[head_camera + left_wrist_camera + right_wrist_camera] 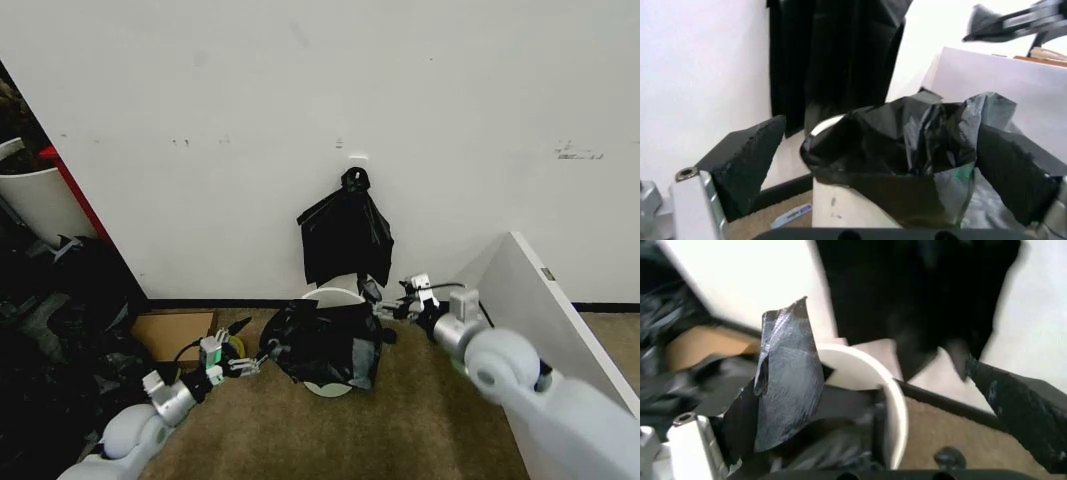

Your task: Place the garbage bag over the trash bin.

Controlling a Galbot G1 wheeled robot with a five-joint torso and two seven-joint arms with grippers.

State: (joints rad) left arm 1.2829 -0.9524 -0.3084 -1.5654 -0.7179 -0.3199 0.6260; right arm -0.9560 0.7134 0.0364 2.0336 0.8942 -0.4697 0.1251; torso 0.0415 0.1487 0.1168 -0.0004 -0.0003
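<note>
Two hands meet at the trash bin (333, 297), which stands on the brown carpet (430, 420) at the foot of the white wall (300, 90), near the centre of the head view. The garbage bag (325, 345) is draped over the bin's front side, leaving the cream rim bare at 12 o'clock and a slice of the base showing at 6 o'clock.

From 9 o'clock, the left hand (262, 358) reaches the bag's edge; in the left wrist view its black fingers (750, 160) are spread wide with the bag (907, 145) and bin wall (847, 205) between them, not pinched. From 3 o'clock, the right hand (385, 308) sits at the rim; in the right wrist view its fingers are parted, and a flap of the bag (790, 380) stands up against one finger, though a grasp cannot be confirmed.

Behind the bin, a knotted black plastic bunch (345, 235) hangs on the wall. A small blue-and-white label (790, 216) lies on the carpet, its writing unreadable.
</note>
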